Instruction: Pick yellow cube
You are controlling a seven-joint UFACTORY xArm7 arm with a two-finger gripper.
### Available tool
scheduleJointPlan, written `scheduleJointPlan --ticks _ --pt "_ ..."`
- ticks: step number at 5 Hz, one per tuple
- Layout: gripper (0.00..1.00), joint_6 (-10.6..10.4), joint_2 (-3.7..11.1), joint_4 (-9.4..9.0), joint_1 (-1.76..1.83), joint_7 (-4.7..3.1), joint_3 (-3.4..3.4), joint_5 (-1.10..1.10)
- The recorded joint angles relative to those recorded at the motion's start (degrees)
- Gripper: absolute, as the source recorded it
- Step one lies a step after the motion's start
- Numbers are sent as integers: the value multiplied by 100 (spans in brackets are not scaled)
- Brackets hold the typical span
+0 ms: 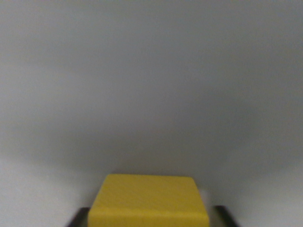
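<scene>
Blurred pale grey surface fills most of the wrist view. Between the dark fingertips of the gripper, the yellow cube is seen; whether it is pinched cannot be told.

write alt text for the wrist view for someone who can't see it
A yellow cube sits at the bottom centre of the blurry wrist view, with a dark gripper finger at each lower side. Plain pale grey surface fills everything else.

Plain pale grey surface, blurred, yellow cube at bottom edge
</scene>
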Motion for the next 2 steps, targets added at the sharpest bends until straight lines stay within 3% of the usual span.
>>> scheduleJointPlan --ticks 2 --pt "100 23 -10 13 0 -1 0 2"
